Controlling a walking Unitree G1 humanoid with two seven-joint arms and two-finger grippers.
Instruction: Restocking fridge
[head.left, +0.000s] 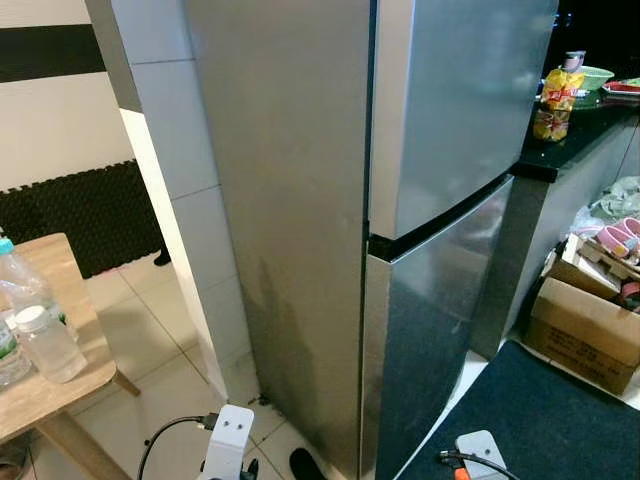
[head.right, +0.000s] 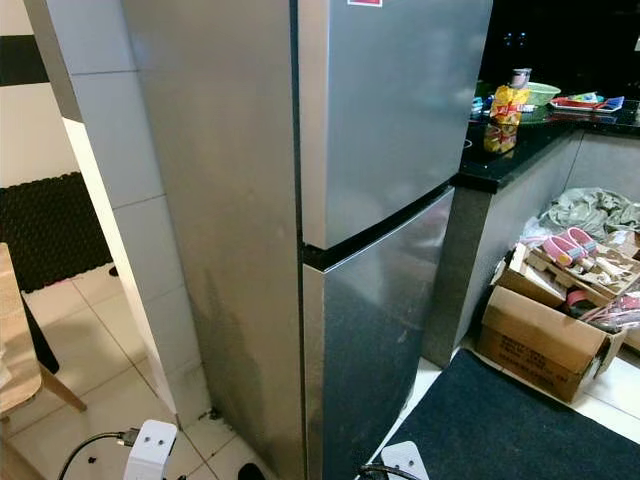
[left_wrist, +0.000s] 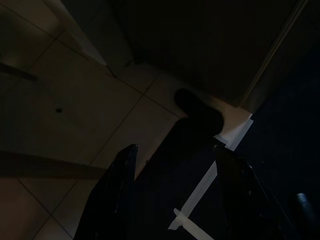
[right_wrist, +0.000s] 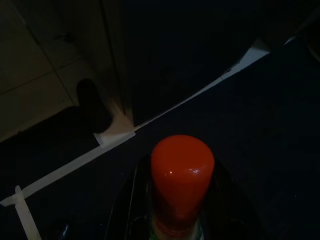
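Fridge (head.left: 400, 200) tall, silver, both doors closed; right gripper (right_wrist: 175, 220) clasps red-capped bottle (right_wrist: 181, 175); left gripper (left_wrist: 175, 200) spread, empty

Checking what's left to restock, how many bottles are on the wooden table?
3: a blue-capped bottle at the table's left edge, a white-capped bottle in front, a green-labelled bottle partly cut off at the left of the frame. More may be out of frame.

one fridge (head.left: 400, 200), three table bottles (head.left: 40, 340)

Silver-grey fridge (head.left: 400, 200), dark navy mat (head.left: 530, 420), brown cardboard box (head.left: 585, 330), pale wooden tabletop (head.left: 50, 385), red-capped bottle (right_wrist: 182, 175), black countertop (head.right: 510, 150)
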